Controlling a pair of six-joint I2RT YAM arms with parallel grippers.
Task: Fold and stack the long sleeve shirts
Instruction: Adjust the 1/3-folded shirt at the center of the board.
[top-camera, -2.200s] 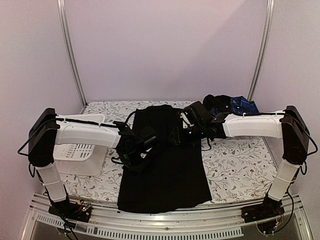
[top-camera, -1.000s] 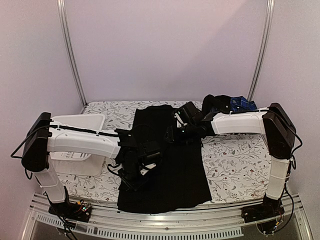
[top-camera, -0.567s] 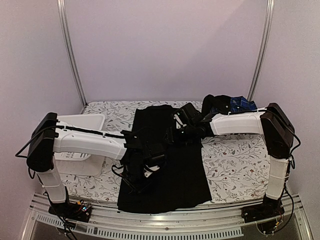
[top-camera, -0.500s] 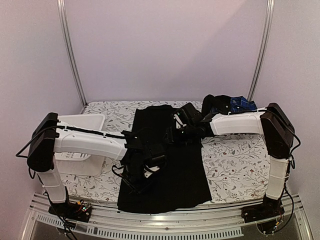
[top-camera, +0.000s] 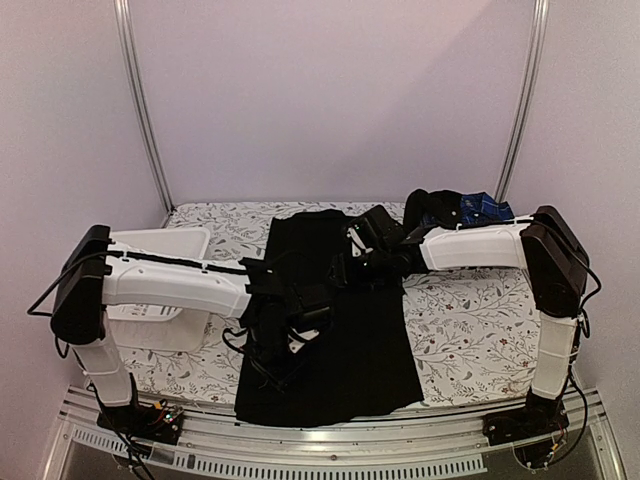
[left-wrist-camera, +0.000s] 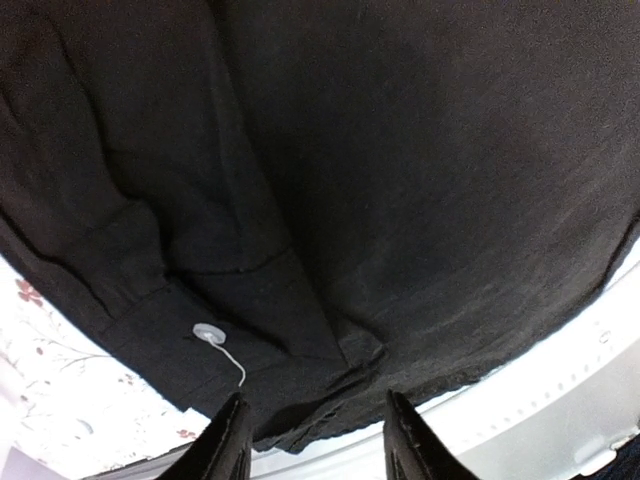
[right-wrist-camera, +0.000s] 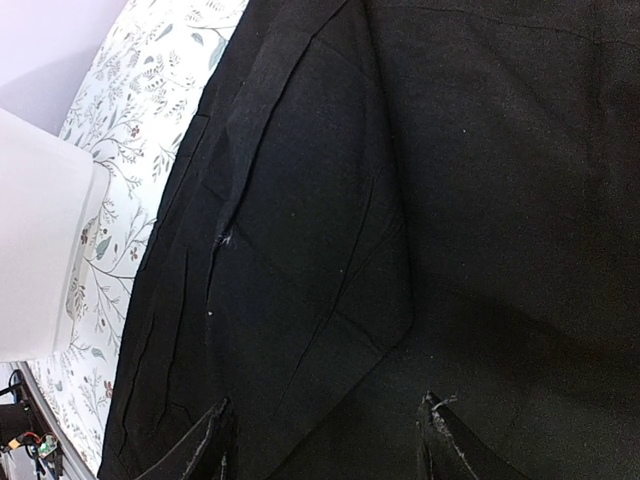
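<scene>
- The white slotted basket (top-camera: 160, 332) stands left of the black shirt (top-camera: 350, 340) and apart from it. It looks parked out of the folding area.
- The left tool (left-wrist-camera: 318, 445) hovers over the black shirt's near-left corner, its jaws parted with nothing between them. In the left wrist view a sleeve (left-wrist-camera: 105, 190) lies turned in over the shirt's body just beyond it. The cuff (left-wrist-camera: 190, 345) and its pale button (left-wrist-camera: 207, 331) rest close to the hem. The sleeve seems laid there to narrow the garment into a strip that folds cleanly.
- The black shirt lies flat and lengthwise on the floral tabletop (top-camera: 470, 330). Its hem is at the near edge and its collar end points away from the arms, so each arm can reach one end.
- The right tool (right-wrist-camera: 325, 445) hangs over the black shirt's far half, its jaws apart and holding nothing. Layered, creased panels of cloth lie beneath it. It appears placed to work the upper end while the other arm covers the hem.
- The blue plaid shirt (top-camera: 487, 210) sits bunched beyond the black shirt's far-right corner. It is not yet folded and is probably waiting its turn for the stack.
</scene>
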